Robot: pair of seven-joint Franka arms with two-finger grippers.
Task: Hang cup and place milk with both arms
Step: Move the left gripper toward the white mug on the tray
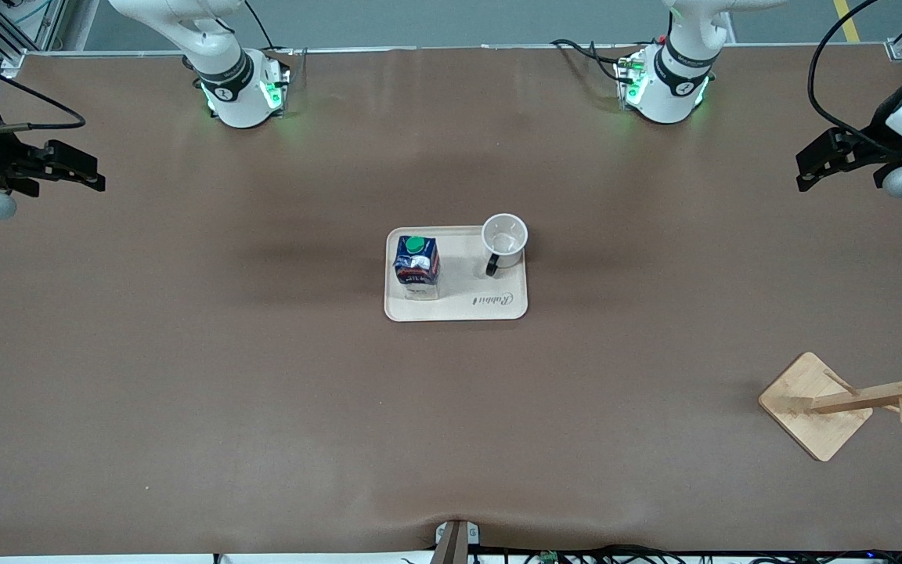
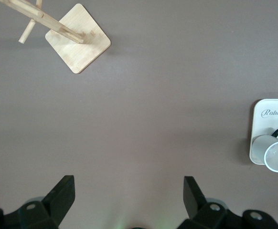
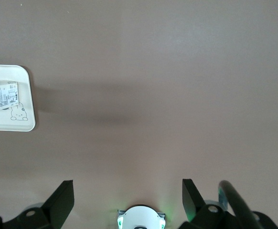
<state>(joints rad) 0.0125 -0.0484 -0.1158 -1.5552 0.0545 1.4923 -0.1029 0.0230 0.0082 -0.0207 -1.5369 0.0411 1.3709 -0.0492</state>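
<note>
Left gripper [image 2: 127, 193] and right gripper [image 3: 127, 193] hung wide open and empty over bare table [image 1: 185, 376], well apart from the tray [image 1: 498, 309].

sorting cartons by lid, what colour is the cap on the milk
Green, a round cap on top of the dark blue milk carton; it shows best in the front view.

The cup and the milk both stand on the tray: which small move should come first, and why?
Probably the left gripper, open and held above its end of the table, should travel toward the cup. The cup stands upright on the tray toward that arm's end, beside the milk, and the wooden rack is also at that end.
</note>
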